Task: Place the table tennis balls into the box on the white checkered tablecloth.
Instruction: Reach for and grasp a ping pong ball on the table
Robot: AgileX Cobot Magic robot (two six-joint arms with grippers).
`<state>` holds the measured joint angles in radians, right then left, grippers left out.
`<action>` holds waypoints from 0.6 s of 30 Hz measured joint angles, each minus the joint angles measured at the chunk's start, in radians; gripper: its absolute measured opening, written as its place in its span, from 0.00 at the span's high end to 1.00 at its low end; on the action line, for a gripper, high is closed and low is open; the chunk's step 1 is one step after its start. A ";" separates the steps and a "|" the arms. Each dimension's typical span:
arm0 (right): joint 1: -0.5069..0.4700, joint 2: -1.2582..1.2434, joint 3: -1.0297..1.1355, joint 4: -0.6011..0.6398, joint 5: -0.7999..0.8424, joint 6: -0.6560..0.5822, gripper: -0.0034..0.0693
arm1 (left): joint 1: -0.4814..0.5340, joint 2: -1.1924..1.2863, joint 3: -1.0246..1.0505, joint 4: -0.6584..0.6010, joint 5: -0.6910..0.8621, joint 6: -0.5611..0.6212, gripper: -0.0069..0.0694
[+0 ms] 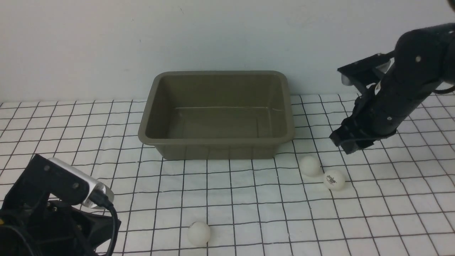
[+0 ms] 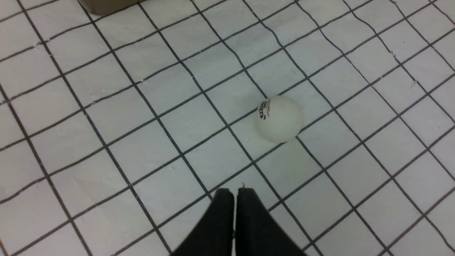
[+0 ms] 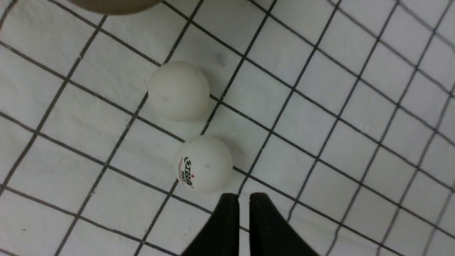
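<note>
**Item 1. Left gripper** [image 2: 233, 193]: fingers pressed together, holding nothing, over the cloth [image 1: 249, 199] at the near left.

**Item 2. Right gripper** [image 3: 240, 199]: fingers parted by a narrow gap with nothing between them. It hangs over the cloth to the right of the box [image 1: 213, 141].

**Item 3. Ball 1** [image 2: 279, 119]: white, with a dark print on one side. It lies on the cloth ahead of the left gripper's tips and off to one side, well clear of them, alone and well apart from the other two balls.

**Item 4. Ball 2** [image 3: 203, 164]: white, with a dark logo. It lies on the cloth just ahead of the right gripper's tips, a little to one side and not touching them.

**Item 5. Ball 3** [image 3: 178, 91]: plain white, on the cloth just beyond ball 2 as seen from the right gripper. It is close beside ball 2 with a small gap between them.

**Item 6. Box**: olive-grey tub with a flared rim, upright on the cloth. Its near corner lies beyond ball 3 from the right gripper, and another corner lies far ahead of the left gripper. All three balls lie outside it.

**Item 7. Cloth**: white with a black grid, slightly wrinkled, under everything listed.
</note>
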<state>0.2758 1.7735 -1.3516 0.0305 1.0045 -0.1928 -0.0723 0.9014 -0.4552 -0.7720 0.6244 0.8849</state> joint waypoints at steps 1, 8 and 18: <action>-0.016 0.000 0.000 0.026 -0.003 -0.022 0.63 | 0.000 0.000 0.000 0.000 0.000 0.001 0.91; -0.049 0.000 0.000 0.163 -0.007 -0.112 0.35 | 0.000 0.000 0.000 0.001 0.000 0.002 0.91; -0.049 0.070 0.000 0.162 -0.019 -0.114 0.31 | 0.000 0.000 0.000 0.001 0.000 0.002 0.91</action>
<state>0.2268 1.8431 -1.3520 0.1926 0.9852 -0.3070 -0.0723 0.9014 -0.4552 -0.7707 0.6244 0.8872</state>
